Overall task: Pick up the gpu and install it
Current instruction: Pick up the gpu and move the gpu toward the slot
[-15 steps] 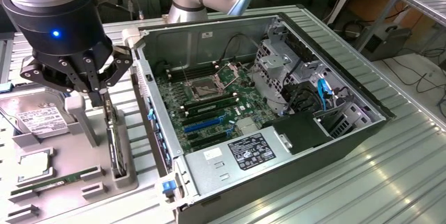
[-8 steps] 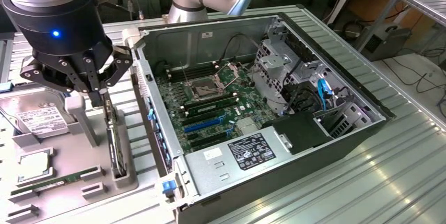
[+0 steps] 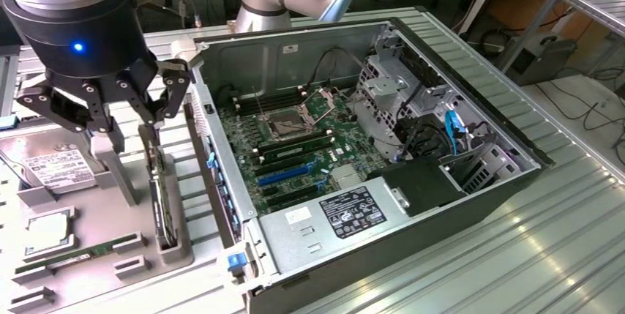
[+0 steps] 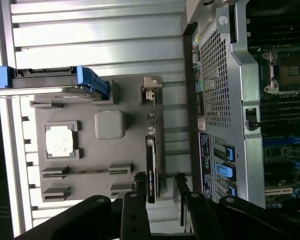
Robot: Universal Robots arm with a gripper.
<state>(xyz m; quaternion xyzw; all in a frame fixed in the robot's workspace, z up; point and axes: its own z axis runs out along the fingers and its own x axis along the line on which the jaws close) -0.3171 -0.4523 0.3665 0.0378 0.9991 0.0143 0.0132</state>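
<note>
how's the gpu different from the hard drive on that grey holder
The gpu is a thin dark card; the hard drive is a thicker silver box with a white label. The gpu stands on edge in a narrow slot; the hard drive shows its broad labelled face. The gpu sits next to the computer case; the hard drive sits farther from it. Both rest in the grey holder.

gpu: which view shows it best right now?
Wrist view: the gpu runs edge-on along nearly its full length in the grey holder, between the open end effector's fingers. The exterior view shows the gpu as a thin dark sliver under the end effector.
</note>
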